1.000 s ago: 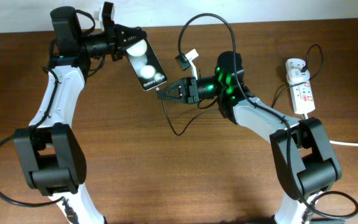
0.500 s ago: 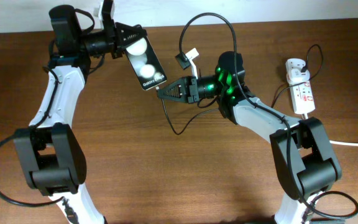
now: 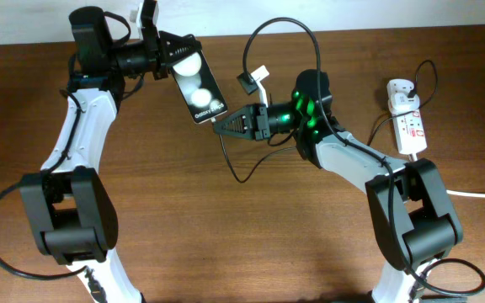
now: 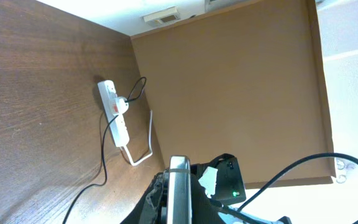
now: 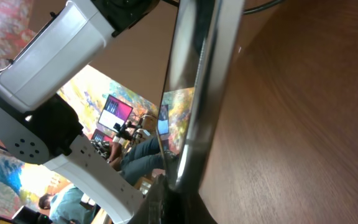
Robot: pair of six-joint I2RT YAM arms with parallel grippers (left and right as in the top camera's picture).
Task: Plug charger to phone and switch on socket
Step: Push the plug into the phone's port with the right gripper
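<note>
My left gripper [image 3: 173, 61] is shut on the top end of the black phone [image 3: 199, 88], held above the table with its lit screen up. In the left wrist view the phone [image 4: 178, 196] shows edge-on between the fingers. My right gripper [image 3: 222, 126] is shut on the plug tip of the charger and holds it against the phone's lower end [image 5: 188, 146]. The thin black charger cable [image 3: 244, 172] loops down and runs right to the white adapter [image 3: 402, 91] seated in the white socket strip [image 3: 409, 126], which also shows in the left wrist view [image 4: 118, 118].
The socket's thick white cord [image 3: 478, 195] runs off the right edge. The right arm's own thick black cable [image 3: 280, 29] arches over its wrist. A wall edge lies along the table's far side.
</note>
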